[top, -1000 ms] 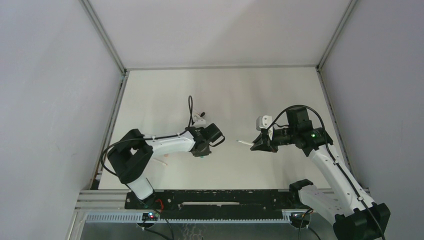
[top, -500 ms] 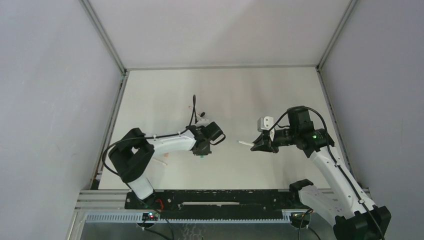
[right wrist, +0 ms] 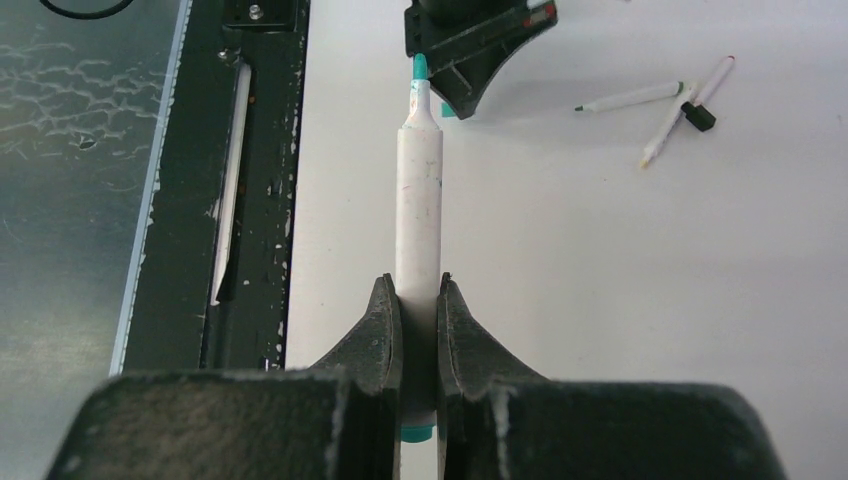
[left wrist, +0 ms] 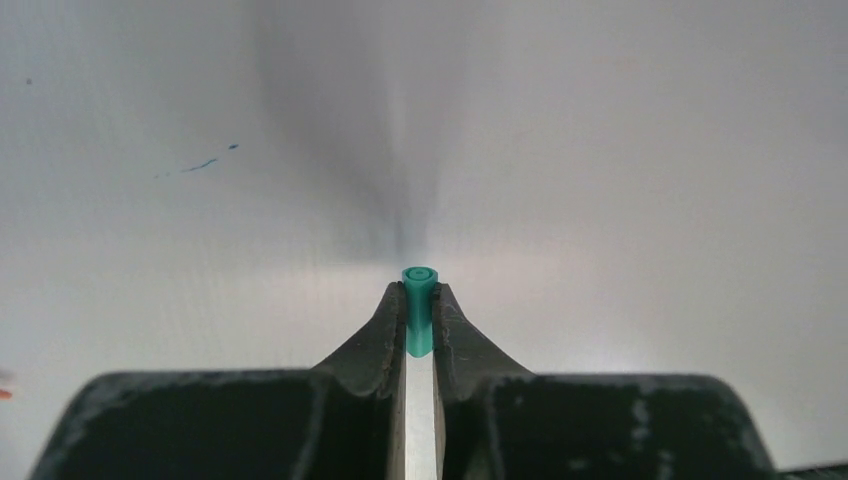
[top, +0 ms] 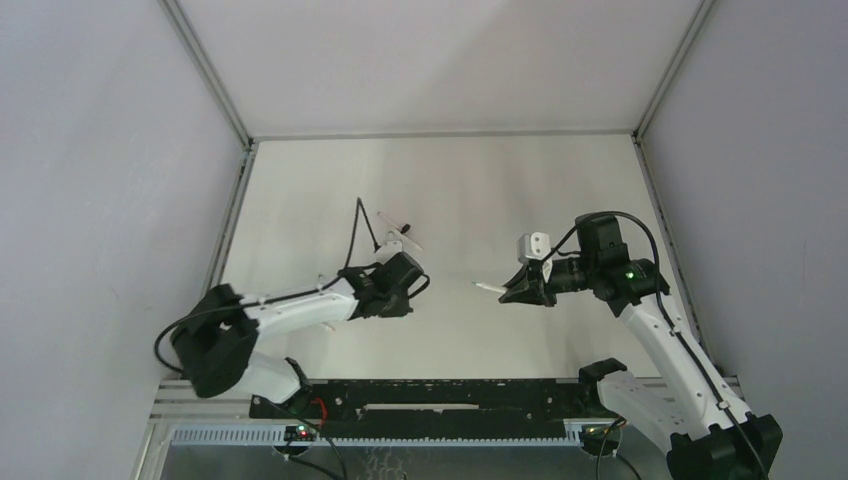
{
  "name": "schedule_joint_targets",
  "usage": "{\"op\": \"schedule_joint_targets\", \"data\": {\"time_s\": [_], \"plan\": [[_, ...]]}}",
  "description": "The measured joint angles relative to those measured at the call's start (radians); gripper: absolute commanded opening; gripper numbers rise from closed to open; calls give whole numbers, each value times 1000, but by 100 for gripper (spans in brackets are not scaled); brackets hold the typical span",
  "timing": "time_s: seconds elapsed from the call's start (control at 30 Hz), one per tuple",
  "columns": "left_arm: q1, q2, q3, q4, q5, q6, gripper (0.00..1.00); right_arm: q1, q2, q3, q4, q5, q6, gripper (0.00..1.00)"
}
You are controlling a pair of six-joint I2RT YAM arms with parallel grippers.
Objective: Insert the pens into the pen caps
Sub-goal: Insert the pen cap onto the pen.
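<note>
From above, the right gripper [top: 510, 291] grips a pen [top: 489, 288] over the table [top: 450, 190]. Its tip points left at the left gripper [top: 410, 287], across a gap.

At the left wrist, the jaws pinch a teal cap [left wrist: 420, 280], mouth outward.

At the right wrist, the pen's long axis runs straight ahead. Its teal tip [right wrist: 419, 68] looks slightly left of the opposing gripper's centre.

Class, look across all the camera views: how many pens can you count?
4. One pen is held in the right gripper. A green-tipped pen and two more loose pens lie together on the table, beside a black cap. Others may be hidden.
</note>
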Motion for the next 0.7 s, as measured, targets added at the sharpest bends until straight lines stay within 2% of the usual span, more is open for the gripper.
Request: {"op": "schedule_joint_targets", "data": {"time_s": [0.17, 0.3, 0.7], "plan": [[0, -175, -69, 163, 21, -16, 0, 0, -1, -16, 58, -21, 65, 0], [1, -256, -140, 322, 41, -47, 0, 0, 9, -45, 140, -23, 156, 0], [3, -426, -333, 766, 37, -170, 0, 3, 78, -180, 516, 91, 602, 0]]}}
